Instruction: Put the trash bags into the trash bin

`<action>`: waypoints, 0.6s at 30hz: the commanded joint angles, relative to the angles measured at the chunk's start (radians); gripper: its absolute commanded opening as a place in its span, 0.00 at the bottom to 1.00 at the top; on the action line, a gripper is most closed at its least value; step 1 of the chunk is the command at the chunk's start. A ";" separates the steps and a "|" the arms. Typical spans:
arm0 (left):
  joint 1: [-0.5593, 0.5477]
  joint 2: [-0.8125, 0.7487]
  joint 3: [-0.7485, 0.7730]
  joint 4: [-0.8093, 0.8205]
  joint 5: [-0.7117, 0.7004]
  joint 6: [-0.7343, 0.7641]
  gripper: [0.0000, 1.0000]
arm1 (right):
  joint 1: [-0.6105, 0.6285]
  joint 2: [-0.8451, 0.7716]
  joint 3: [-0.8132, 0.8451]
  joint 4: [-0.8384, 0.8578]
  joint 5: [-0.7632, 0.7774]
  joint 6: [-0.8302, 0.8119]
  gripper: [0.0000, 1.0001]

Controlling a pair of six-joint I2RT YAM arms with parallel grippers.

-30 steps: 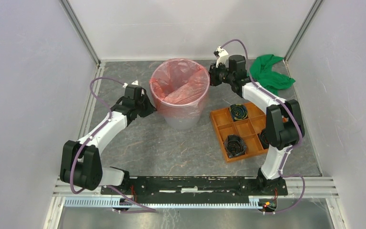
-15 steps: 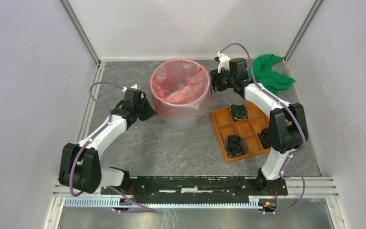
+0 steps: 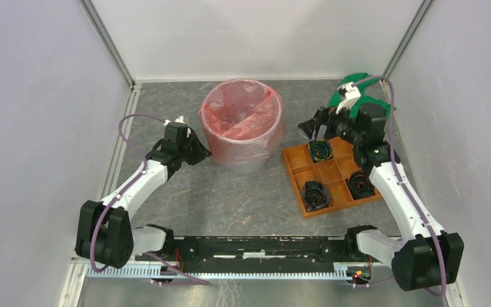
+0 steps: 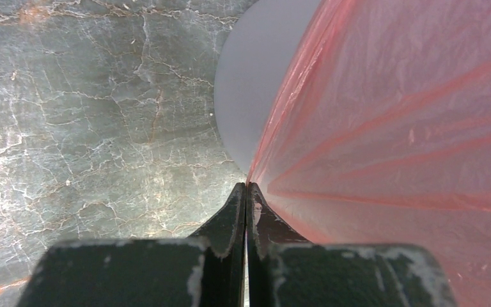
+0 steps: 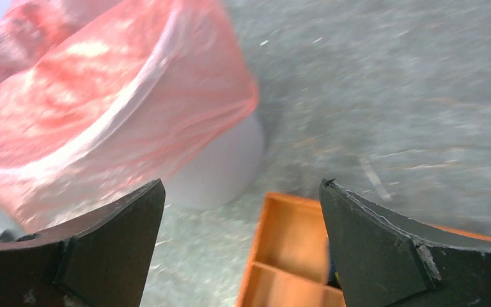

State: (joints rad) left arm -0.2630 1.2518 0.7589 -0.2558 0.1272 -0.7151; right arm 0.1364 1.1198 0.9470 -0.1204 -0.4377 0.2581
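The red-pink trash bag (image 3: 240,114) lines the grey trash bin (image 3: 241,164), its film folded over the rim and hanging down the outside. My left gripper (image 3: 202,152) sits at the bin's left side, shut on the bag's edge. In the left wrist view the film (image 4: 409,109) runs taut into the closed fingertips (image 4: 247,187) beside the bin wall (image 4: 249,96). Open and holding nothing, my right gripper (image 3: 309,128) hangs apart from the bin on its right. Its wrist view shows the bag (image 5: 102,109), the bin (image 5: 220,173) and the wide jaws (image 5: 241,185).
An orange compartmented tray (image 3: 330,171) lies right of the bin with three dark bundles (image 3: 314,193) in it; its corner shows in the right wrist view (image 5: 288,256). A green cloth (image 3: 357,82) lies at the back right, partly behind the right arm. White walls enclose the table.
My right gripper let go of the bag at the bin's right rim, opened wide and drew back right, over the tray. The left gripper stayed shut, shifting slightly down-left.
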 commanded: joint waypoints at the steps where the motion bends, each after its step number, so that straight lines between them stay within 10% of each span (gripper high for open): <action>1: 0.007 -0.050 0.000 0.034 0.027 -0.018 0.02 | 0.053 -0.022 -0.113 0.147 -0.206 0.159 0.98; 8: 0.007 -0.133 -0.027 0.031 -0.009 -0.044 0.30 | 0.161 0.003 -0.265 0.611 -0.325 0.457 0.98; 14: 0.007 -0.171 -0.002 -0.029 -0.046 -0.036 0.46 | 0.230 0.090 -0.251 0.693 -0.318 0.480 0.98; 18: 0.007 -0.236 0.034 -0.137 -0.186 -0.036 0.75 | 0.235 0.121 -0.275 0.732 -0.289 0.445 0.77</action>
State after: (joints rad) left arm -0.2630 1.0912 0.7395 -0.3008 0.0792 -0.7338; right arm 0.3664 1.2221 0.6849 0.4660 -0.7311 0.6991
